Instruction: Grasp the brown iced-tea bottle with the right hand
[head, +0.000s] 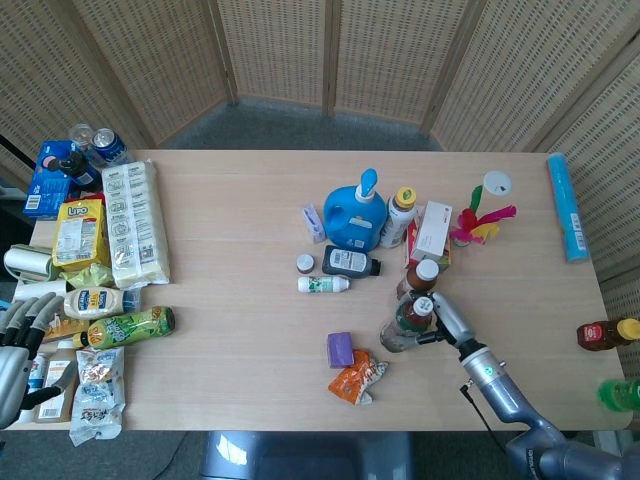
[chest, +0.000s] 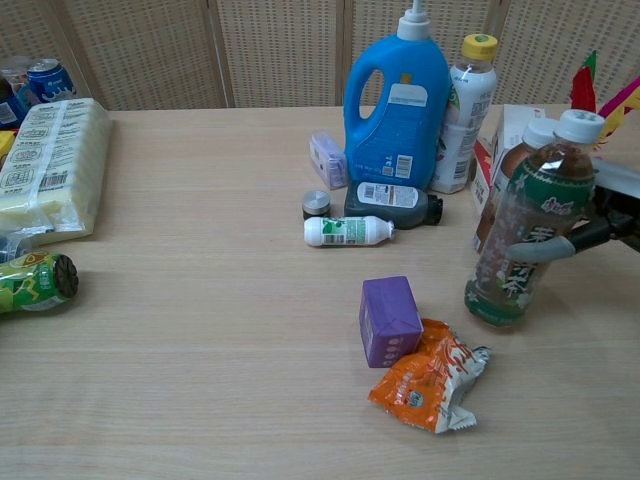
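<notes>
The brown iced-tea bottle (chest: 528, 235) (head: 407, 324) has a green label and a white cap. It leans to the right, with its base close to the table beside an orange snack bag (chest: 428, 378). My right hand (chest: 603, 222) (head: 445, 320) comes in from the right and grips the bottle at mid-height, the thumb across the label and other fingers behind it. My left hand (head: 17, 350) lies at the table's left front corner with its fingers apart, holding nothing.
A second brown bottle with a white cap (chest: 512, 165) stands just behind the held one. A purple box (chest: 388, 320) lies to its left. Behind are a blue detergent jug (chest: 395, 105), a yellow-capped bottle (chest: 465, 100) and a small white bottle (chest: 348, 231) lying flat.
</notes>
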